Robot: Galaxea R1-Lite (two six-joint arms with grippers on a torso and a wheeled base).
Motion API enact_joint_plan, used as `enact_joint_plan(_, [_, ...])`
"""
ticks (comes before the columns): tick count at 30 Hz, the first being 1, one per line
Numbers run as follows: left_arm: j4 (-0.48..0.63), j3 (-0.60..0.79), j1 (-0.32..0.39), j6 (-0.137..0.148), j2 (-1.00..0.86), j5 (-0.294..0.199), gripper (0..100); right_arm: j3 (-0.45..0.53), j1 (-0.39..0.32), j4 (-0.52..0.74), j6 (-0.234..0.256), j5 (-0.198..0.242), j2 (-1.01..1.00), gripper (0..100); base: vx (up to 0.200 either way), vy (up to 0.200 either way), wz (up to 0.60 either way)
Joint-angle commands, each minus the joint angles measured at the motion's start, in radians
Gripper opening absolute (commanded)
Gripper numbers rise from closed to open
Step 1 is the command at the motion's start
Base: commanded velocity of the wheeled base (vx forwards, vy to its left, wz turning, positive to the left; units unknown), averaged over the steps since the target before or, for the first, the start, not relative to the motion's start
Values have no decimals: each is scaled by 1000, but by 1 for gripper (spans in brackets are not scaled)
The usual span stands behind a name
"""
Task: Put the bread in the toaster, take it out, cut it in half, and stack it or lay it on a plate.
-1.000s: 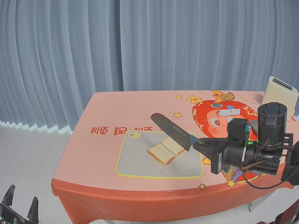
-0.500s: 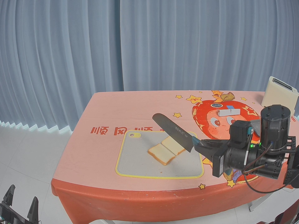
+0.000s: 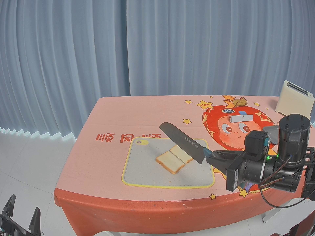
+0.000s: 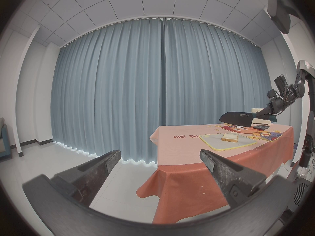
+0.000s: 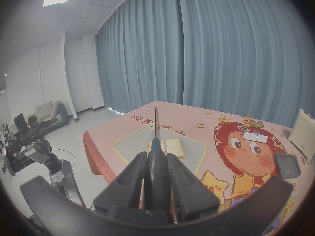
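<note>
Down at the near left, below table height, left gripper [image 3: 23,210] hung with its black wedge-shaped fingers [image 4: 231,177] well apart, nothing between them.

Near right edge of the table: right gripper [image 3: 215,156], matte black, clamped tight on the teal handle of the knife [image 3: 182,141]. Blade broad, dark and smooth, held edge-down in the air, slanting up and away over the board.

Cutting board [image 3: 144,171]: flat grey slab, rounded corners, yellow rim, a hole at one far corner. On it the bread [image 3: 174,159] lay as two pale, brown-crusted halves side by side, touching along the cut; the blade hung over the far half.

Tablecloth [image 3: 108,122]: smooth salmon-orange with a cartoon apple print and stars. Dark square tray [image 5: 287,165] lay on the print, towards the toaster. Toaster [image 3: 295,100], cream, boxy, stood at the far right corner. Pleated grey-blue curtain [image 3: 98,49] behind.

Against a second ago: right wrist had drawn back rightward and lower, the knife handle with it, the blade slightly lower. Bread and board unmoved.
</note>
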Motion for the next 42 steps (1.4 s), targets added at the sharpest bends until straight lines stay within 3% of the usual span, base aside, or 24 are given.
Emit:
enact_joint_plan(1, [0,18,0,0,-15,0,100,-1,3,-2,0,0,-7,0,0,0,0])
enact_joint_plan(9, [0,18,0,0,-15,0,100,1,-15,-81,0,-7,-3,0,0,0,0])
enact_joint_plan(15, [0,18,0,0,-15,0,100,10,-18,-108,-2,-70,-7,0,0,0,0])
enact_joint_plan(36, [0,18,0,0,-15,0,100,-34,-175,-95,-12,-66,-20,0,0,0,0])
enact_joint_plan(42, [0,18,0,0,-15,0,100,-45,-190,-97,-14,-72,-17,0,0,0,0])
